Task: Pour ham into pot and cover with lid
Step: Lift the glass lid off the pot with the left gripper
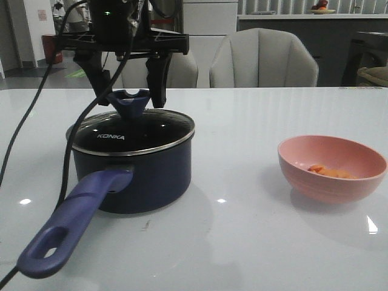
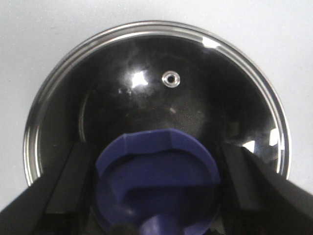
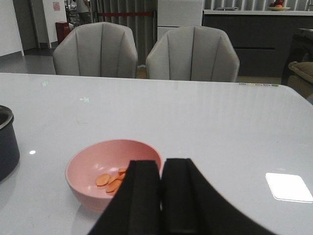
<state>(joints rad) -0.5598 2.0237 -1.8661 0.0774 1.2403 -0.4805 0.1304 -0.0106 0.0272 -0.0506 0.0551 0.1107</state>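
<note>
The dark navy pot [image 1: 154, 176] stands at the table's left, its long purple-blue handle [image 1: 73, 224] pointing toward the front edge. The glass lid [image 1: 151, 130] [image 2: 161, 63] rests on the pot's rim. My left gripper [image 1: 129, 91] [image 2: 159, 188] is closed on the lid's blue knob [image 1: 130, 102] [image 2: 156, 161], with one finger against each side. The ham [image 1: 327, 171] [image 3: 111, 181], a few orange slices, lies in the pink bowl [image 1: 339, 188] [image 3: 88, 164] on the right. My right gripper [image 3: 161, 166] is shut and empty, just in front of the bowl.
Two grey chairs [image 3: 142, 49] stand behind the table's far edge. The pot's wall [image 3: 6, 142] shows at the edge of the right wrist view. Black cables [image 1: 36, 109] hang from the left arm past the pot's left side.
</note>
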